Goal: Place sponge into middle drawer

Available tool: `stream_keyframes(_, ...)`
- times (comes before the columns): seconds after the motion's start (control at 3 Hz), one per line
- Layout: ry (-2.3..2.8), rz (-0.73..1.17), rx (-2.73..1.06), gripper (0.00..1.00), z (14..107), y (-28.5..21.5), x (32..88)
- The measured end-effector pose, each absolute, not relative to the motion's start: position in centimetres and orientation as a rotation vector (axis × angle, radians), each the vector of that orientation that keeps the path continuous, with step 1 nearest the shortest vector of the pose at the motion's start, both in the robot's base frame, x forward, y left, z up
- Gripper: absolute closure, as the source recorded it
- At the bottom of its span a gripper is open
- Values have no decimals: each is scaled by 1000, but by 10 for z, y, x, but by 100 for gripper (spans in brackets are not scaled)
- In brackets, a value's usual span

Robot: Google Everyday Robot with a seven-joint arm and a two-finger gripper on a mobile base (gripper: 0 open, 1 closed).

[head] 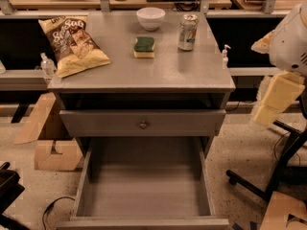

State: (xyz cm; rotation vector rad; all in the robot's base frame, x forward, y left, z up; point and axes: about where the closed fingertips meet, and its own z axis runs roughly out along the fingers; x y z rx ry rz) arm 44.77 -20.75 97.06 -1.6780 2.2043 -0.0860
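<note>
Camera view looks down on a grey desk (158, 75) from the front. The sponge (144, 47) lies flat on the desk top, green side up with its pale yellow body showing at the near edge. It sits toward the back of the top, just in front of a white bowl (150, 18), and touches nothing else. A drink can (187, 32) stands upright to the sponge's right, apart from it. A chip bag (74, 44) lies across the left part of the top, one corner hanging past the edge.

Below the top is a grey drawer front (110, 123) with a small round knob (143, 124). Under that, the middle drawer (144, 190) is pulled well out toward the camera, showing its plain grey floor and side walls.

The end effector (276, 99) hangs at the right edge of the view, off to the side of the desk and well apart from both sponge and drawer. It is released. A small pump bottle (224, 56) stands on a shelf just right of the desk, and cardboard (53, 155) lies on the floor at left.
</note>
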Motion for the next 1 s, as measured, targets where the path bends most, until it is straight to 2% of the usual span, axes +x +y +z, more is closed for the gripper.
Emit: stream_keyframes(1.0, 2132, -37, -1178, 0, 962, -155, 574)
